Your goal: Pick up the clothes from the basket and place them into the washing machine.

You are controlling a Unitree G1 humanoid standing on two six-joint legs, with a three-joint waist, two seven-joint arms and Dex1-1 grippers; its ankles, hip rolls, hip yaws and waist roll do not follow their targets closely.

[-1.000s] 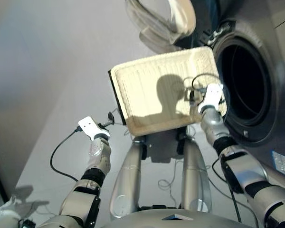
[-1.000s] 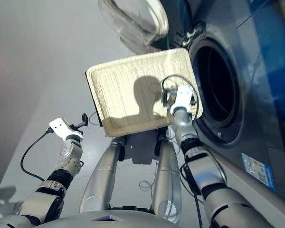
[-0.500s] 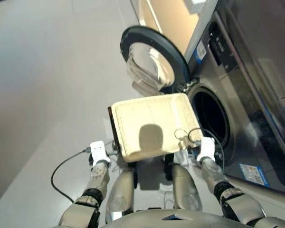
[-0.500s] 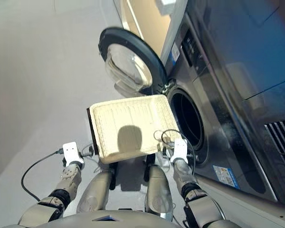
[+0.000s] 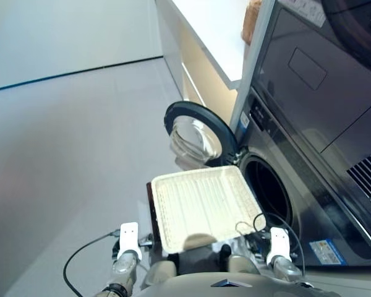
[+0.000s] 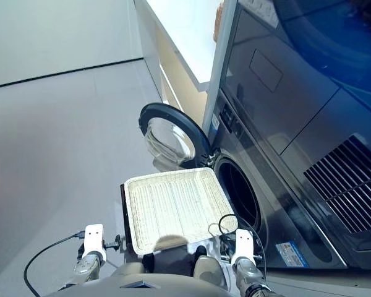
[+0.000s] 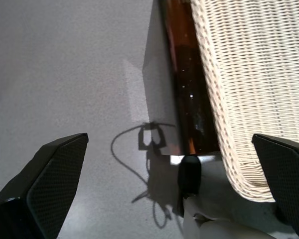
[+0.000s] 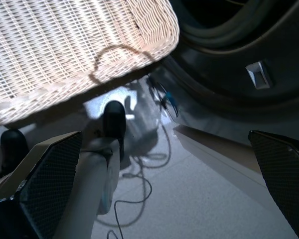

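The cream wicker basket rests on a dark stand in front of me, showing only bare weave. No clothes are in view in it or elsewhere. To its right stands the dark grey washing machine. Its round drum hole is dark inside, and its glass door is swung open beyond the basket. My left gripper is open beside the basket's near left corner, over the floor. My right gripper is open below the basket's near right corner, close to the machine's front.
A dark appliance is stacked above the machine, with a vent grille to the right. A white counter runs along the back. Cables trail from both wrists. Grey floor lies to the left.
The whole picture has shifted as the camera rose and tilted up. My right gripper has come back from the basket's corner by the drum to its near side. Both stay open.
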